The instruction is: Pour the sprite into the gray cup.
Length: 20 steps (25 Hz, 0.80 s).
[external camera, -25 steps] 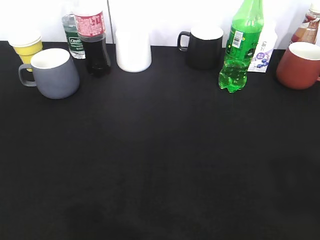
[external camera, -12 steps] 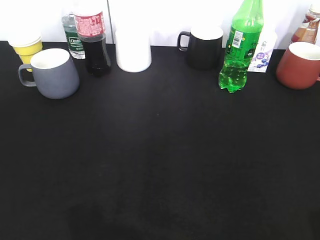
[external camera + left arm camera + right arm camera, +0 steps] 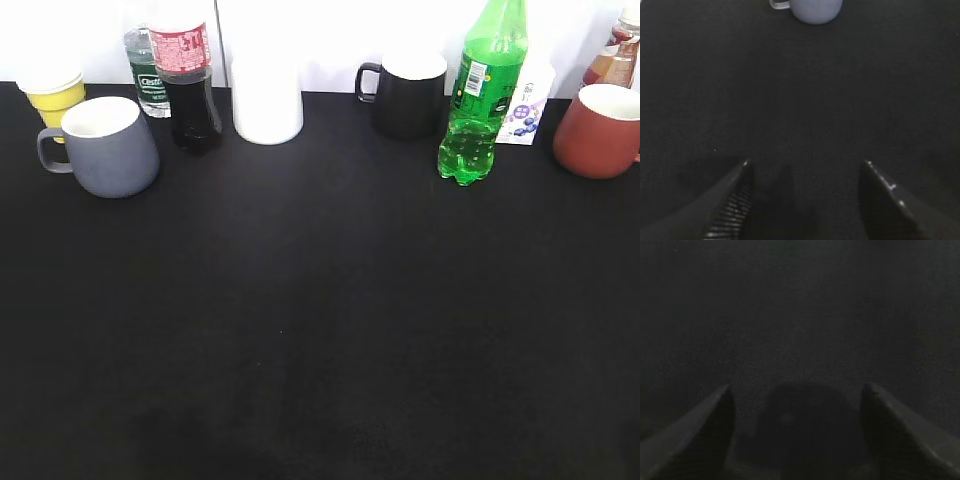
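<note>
Sprite (image 3: 483,92) upright on black table (image 3: 320,330), just right of black mug (image 3: 409,92), red mug (image 3: 599,130) further right. Gray cup (image 3: 107,146) far left of sprite, beside cola bottle (image 3: 187,80). Left gripper (image 3: 805,165) jaws spread, empty, cup ahead; right gripper (image 3: 796,389) jaws spread, empty, over bare cloth

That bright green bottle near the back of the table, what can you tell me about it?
The sprite is a tall, translucent bright-green plastic bottle standing upright on the black table, near the back edge on the right side. A green-and-white label with a barcode wraps its middle, and bubbles show in the liquid at its lobed base. Its top runs out of the picture, so the cap cannot be seen. It stands between the black mug and a small white carton just behind it; whether it touches either is unclear. No gripper is near it.
</note>
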Each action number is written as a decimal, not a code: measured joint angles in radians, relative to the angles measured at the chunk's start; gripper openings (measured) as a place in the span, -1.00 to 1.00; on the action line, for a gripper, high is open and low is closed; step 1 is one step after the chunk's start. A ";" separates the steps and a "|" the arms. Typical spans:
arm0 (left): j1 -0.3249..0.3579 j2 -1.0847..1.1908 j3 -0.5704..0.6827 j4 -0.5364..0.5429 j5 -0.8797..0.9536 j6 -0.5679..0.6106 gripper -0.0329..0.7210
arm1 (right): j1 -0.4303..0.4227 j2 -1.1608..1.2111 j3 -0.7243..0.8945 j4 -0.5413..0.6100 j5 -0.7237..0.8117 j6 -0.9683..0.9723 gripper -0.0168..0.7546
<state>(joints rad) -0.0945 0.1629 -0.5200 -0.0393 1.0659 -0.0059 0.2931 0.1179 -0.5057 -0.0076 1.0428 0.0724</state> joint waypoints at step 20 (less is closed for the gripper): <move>0.054 -0.170 0.003 0.004 -0.001 0.000 -0.06 | -0.361 -0.126 0.001 0.008 0.000 0.001 0.58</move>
<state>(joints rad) -0.0408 -0.0070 -0.5169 -0.0356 1.0646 -0.0059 -0.0675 -0.0085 -0.5045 0.0000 1.0425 0.0737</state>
